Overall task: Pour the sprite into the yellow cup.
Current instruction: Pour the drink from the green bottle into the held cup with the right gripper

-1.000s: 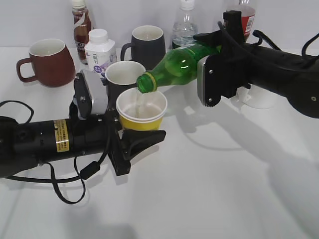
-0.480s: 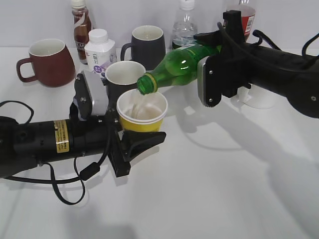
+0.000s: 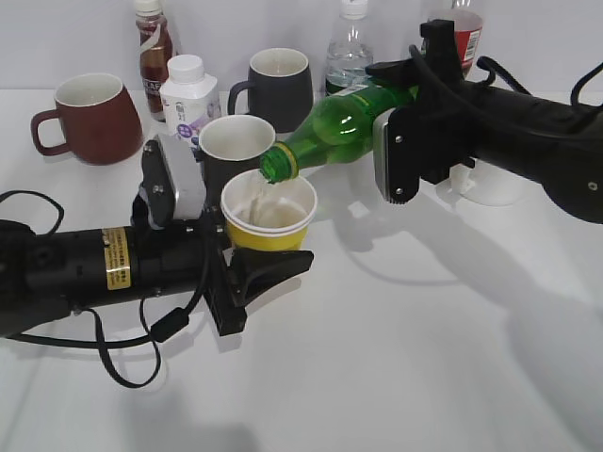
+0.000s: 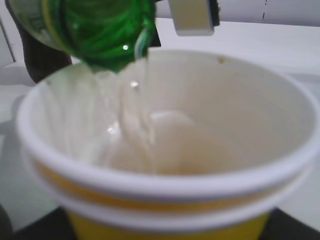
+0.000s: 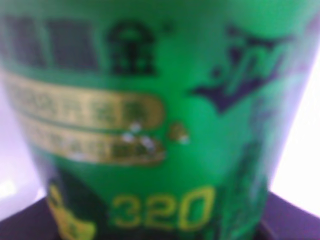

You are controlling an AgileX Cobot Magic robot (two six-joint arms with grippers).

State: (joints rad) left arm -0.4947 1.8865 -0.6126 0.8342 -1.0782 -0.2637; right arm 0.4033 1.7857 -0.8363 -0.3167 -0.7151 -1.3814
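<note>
The sprite [image 3: 330, 124], a green translucent bottle, is held tilted by my right gripper [image 3: 400, 94], its open mouth down over the yellow cup [image 3: 268, 218]. Clear liquid runs from the mouth into the cup. My left gripper [image 3: 252, 256] is shut on the yellow cup's lower body and holds it upright above the table. In the left wrist view the cup's white inside [image 4: 200, 135] fills the frame, with the green bottle mouth [image 4: 107, 35] above its far rim. In the right wrist view the sprite's green label [image 5: 150, 125] fills the frame and hides the jaws.
Close behind the cup stands a dark mug [image 3: 234, 146]. Farther back are a brown mug [image 3: 89, 118], a small white bottle [image 3: 188, 94], a brown drink bottle [image 3: 153, 42], another dark mug [image 3: 278, 85], a clear water bottle [image 3: 349, 52] and a red-labelled cola bottle [image 3: 464, 33].
The bottle's mouth has dipped slightly, so it tips a little more steeply. Both arms and the cup stay where they were while liquid keeps flowing.
</note>
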